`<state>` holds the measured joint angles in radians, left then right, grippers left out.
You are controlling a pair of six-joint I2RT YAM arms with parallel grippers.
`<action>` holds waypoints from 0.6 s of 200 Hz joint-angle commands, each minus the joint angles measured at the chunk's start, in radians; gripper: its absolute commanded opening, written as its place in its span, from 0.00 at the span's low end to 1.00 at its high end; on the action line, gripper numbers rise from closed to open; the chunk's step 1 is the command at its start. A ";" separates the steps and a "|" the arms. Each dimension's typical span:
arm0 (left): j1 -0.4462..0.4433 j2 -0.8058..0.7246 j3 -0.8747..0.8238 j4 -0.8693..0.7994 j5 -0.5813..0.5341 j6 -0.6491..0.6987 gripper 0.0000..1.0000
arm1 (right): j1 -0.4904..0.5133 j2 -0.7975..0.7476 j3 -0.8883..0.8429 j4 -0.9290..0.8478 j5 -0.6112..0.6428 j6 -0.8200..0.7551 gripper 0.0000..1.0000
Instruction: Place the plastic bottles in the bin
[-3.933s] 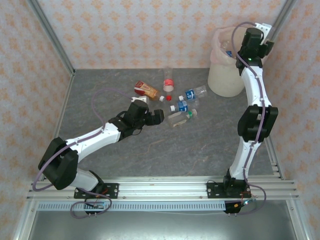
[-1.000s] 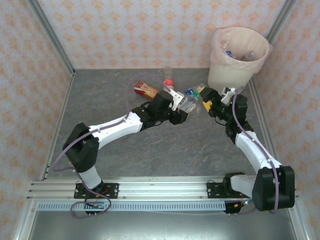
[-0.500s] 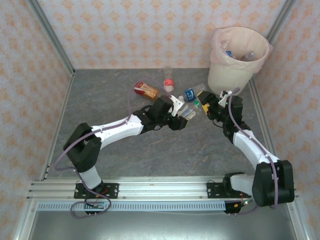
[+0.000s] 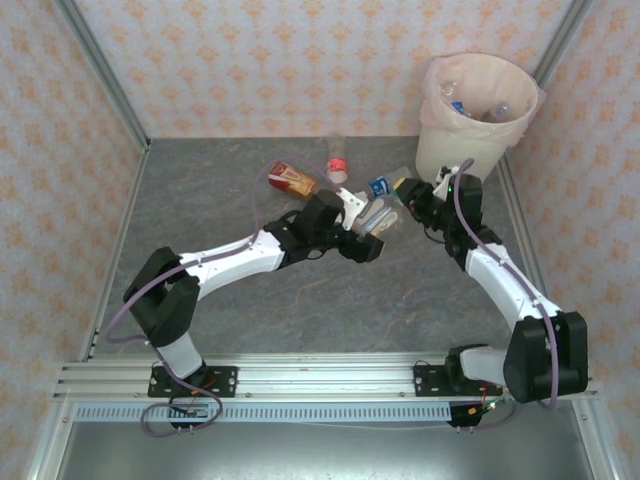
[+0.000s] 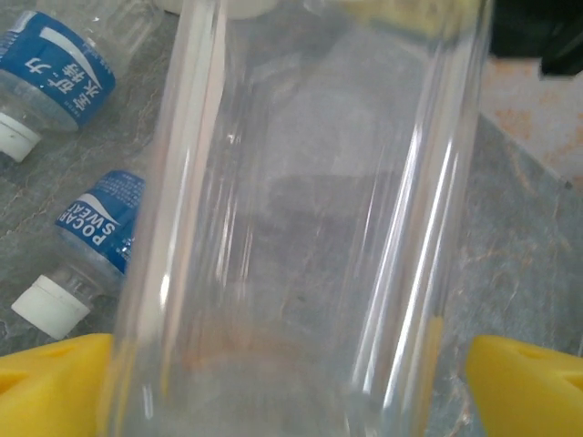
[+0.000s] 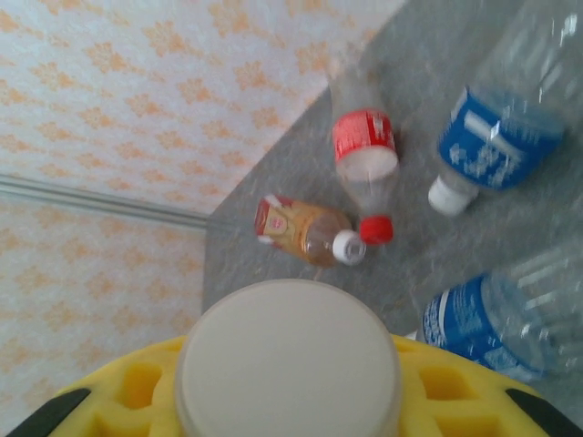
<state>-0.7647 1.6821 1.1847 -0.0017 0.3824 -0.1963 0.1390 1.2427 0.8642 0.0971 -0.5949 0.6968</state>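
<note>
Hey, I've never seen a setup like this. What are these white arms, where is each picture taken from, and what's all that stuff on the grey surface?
These are two robot arms, bolted at the near edge of a grey table. Each ends in a two-fingered pincer. The wide picture comes from a fixed camera above and behind them. The two close-ups come from small cameras on the wrists.

On the table lie a brown bottle, a red-labelled bottle and two blue-labelled bottles. At the far right stands the bin, a cream bucket with a pink liner and some bottles inside.

The right pincer is shut on the white cap of a clear bottle. The left pincer has its yellow fingers either side of that bottle, it seems. Whether they grip it, I cannot tell.
</note>
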 commanded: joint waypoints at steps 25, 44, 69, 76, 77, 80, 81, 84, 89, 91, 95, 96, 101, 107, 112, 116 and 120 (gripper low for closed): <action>0.054 -0.186 -0.164 0.164 -0.028 -0.088 1.00 | -0.020 0.070 0.371 -0.052 0.510 -0.233 0.28; 0.059 -0.225 -0.217 0.167 -0.065 -0.093 1.00 | -0.071 0.178 0.482 0.109 0.617 -0.156 0.28; 0.067 -0.248 -0.269 0.181 -0.098 -0.105 1.00 | -0.145 0.392 0.635 0.337 0.712 0.039 0.26; 0.070 -0.249 -0.278 0.185 -0.102 -0.110 1.00 | -0.155 0.457 0.707 0.370 0.745 0.056 0.26; 0.070 -0.249 -0.279 0.186 -0.103 -0.110 1.00 | -0.156 0.466 0.718 0.372 0.750 0.056 0.26; 0.071 -0.249 -0.282 0.186 -0.104 -0.111 1.00 | -0.157 0.494 0.747 0.375 0.762 0.057 0.25; 0.071 -0.248 -0.284 0.186 -0.104 -0.113 1.00 | -0.158 0.502 0.757 0.374 0.768 0.056 0.25; 0.073 -0.247 -0.285 0.186 -0.107 -0.114 1.00 | -0.160 0.528 0.785 0.370 0.785 0.054 0.25; 0.075 -0.247 -0.289 0.186 -0.108 -0.115 1.00 | -0.162 0.568 0.841 0.356 0.813 0.046 0.24; 0.074 -0.248 -0.290 0.186 -0.110 -0.115 1.00 | -0.162 0.584 0.860 0.349 0.826 0.043 0.24; 0.074 -0.248 -0.292 0.186 -0.113 -0.116 1.00 | -0.162 0.611 0.893 0.332 0.847 0.040 0.24; 0.074 -0.248 -0.293 0.186 -0.114 -0.116 1.00 | -0.162 0.618 0.906 0.328 0.851 0.041 0.24; 0.074 -0.250 -0.297 0.186 -0.118 -0.115 1.00 | -0.163 0.650 0.946 0.308 0.872 0.034 0.24; 0.076 -0.253 -0.298 0.186 -0.125 -0.115 1.00 | -0.164 0.681 0.990 0.295 0.892 0.011 0.24; 0.077 -0.256 -0.303 0.186 -0.130 -0.116 1.00 | -0.164 0.707 1.020 0.283 0.906 -0.010 0.24; 0.078 -0.258 -0.306 0.186 -0.135 -0.116 1.00 | -0.163 0.726 1.039 0.269 0.922 -0.021 0.24; 0.080 -0.261 -0.310 0.188 -0.140 -0.116 1.00 | -0.162 0.745 1.062 0.253 0.939 -0.028 0.25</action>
<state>-0.6975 1.4425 0.8940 0.1471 0.2955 -0.2985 -0.0299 1.9102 1.7927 0.3584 0.1864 0.6945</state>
